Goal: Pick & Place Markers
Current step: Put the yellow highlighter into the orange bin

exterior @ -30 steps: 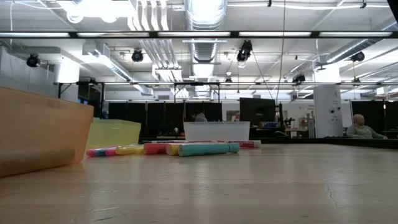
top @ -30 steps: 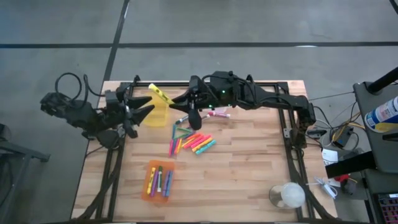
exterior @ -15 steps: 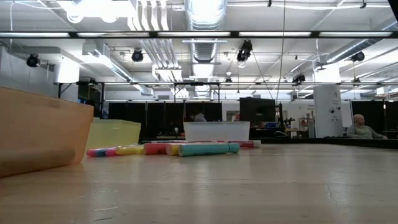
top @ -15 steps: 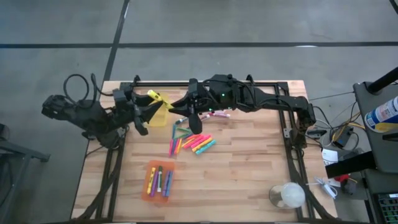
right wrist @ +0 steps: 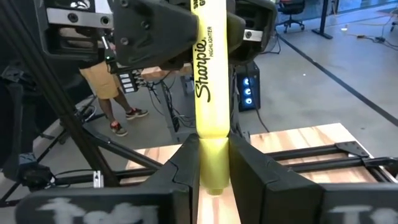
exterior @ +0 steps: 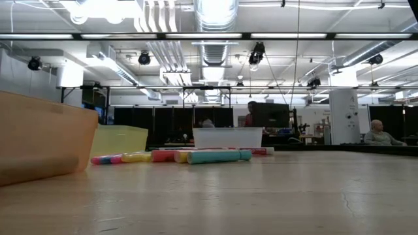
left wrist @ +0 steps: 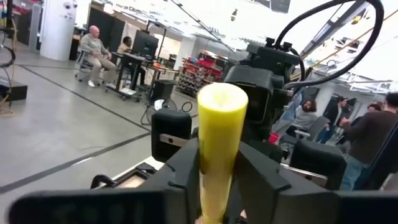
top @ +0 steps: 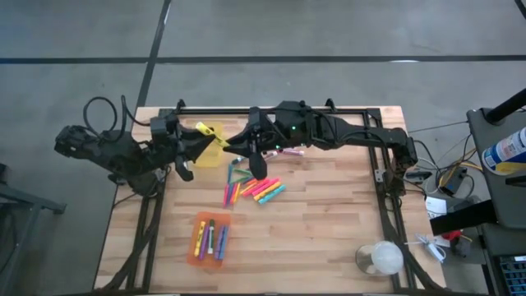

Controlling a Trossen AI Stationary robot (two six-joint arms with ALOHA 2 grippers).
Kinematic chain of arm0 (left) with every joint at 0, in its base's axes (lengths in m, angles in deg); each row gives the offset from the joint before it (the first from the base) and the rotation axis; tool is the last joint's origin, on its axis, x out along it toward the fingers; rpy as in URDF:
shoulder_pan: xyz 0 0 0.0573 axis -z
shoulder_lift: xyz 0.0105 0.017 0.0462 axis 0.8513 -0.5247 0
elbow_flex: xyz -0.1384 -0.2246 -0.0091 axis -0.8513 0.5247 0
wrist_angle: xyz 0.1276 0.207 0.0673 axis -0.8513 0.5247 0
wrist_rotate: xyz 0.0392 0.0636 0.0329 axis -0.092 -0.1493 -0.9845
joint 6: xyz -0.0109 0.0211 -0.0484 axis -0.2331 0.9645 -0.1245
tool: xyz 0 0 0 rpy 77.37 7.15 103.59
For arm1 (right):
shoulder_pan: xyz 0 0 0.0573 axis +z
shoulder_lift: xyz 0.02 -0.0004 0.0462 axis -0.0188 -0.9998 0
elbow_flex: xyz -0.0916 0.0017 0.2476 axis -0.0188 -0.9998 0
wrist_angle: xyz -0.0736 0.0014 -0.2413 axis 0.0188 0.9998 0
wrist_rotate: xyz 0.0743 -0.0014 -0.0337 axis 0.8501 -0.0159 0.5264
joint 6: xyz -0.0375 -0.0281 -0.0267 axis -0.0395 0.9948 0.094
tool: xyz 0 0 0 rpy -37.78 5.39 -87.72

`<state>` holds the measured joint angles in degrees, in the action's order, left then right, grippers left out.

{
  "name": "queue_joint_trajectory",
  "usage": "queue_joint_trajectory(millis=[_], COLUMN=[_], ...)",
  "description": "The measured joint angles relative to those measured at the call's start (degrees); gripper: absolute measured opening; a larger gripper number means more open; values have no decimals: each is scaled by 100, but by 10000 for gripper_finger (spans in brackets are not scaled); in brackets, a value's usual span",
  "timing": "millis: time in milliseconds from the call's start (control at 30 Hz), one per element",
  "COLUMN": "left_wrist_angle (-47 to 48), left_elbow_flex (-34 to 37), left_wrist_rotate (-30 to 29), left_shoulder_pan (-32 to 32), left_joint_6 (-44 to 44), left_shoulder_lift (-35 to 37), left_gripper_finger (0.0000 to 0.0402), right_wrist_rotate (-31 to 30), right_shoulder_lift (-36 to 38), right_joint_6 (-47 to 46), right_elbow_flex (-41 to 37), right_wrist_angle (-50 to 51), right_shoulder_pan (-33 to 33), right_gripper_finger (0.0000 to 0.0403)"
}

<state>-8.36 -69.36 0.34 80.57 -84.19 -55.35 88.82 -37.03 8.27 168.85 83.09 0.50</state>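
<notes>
A yellow highlighter marker (top: 211,131) is held in the air between both grippers, above the yellow bin (top: 209,156) at the table's far left. My left gripper (top: 197,141) is shut on one end of it and my right gripper (top: 233,141) on the other. A pile of bright markers (top: 251,186) lies on the table near the middle and also shows in the low view (exterior: 196,156). Several markers lie in the orange bin (top: 209,239). My left gripper pinches the marker's barrel (left wrist: 216,177) between its two fingers, which lie along it; the marker's end (left wrist: 222,106) sticks out past the fingertips. The marker is lifted clear. My right gripper pinches the marker's other end (right wrist: 211,167) between its two fingers, which also lie along it. The barrel runs on to the left gripper (right wrist: 168,31).
The orange bin (exterior: 39,140), the yellow bin (exterior: 121,140) and a clear bin (exterior: 227,137) stand on the table. A clear round container (top: 380,259) sits at the near right corner. People show in the room beyond the table.
My left gripper has moved toward the table's far right, up to the yellow marker held by my right gripper, and has shut on it. The marker has stayed at about the same height. For the last half second both arms have kept still.
</notes>
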Motion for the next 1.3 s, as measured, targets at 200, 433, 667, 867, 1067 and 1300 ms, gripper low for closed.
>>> queue_joint_trajectory(millis=[200,433,667,867,1067,1300], left_wrist_angle=[11,506,2120,3714,4011,3943], left_elbow_flex=[0,0,-7,-3,405,1088], left_wrist_rotate=[0,235,973,1712,2508,3487], left_shoulder_pan=[0,2,9,9,113,701], left_joint_6=[-223,-881,-2467,-4238,-6040,-8067], left_shoulder_lift=[0,128,339,196,-264,-1159], left_gripper_finger=[53,66,68,69,70,70], right_wrist_rotate=[-49,-47,64,-262,-682,-670], right_shoulder_lift=[0,16,15,5,4,4], right_joint_6=[-138,-254,-451,-150,510,492], right_elbow_flex=[-9,-9,-20,-100,-379,-578], right_wrist_angle=[5,644,2409,3925,4416,4530], right_shoulder_pan=[11,34,85,94,81,80], right_gripper_finger=[91,151,199,199,189,180])
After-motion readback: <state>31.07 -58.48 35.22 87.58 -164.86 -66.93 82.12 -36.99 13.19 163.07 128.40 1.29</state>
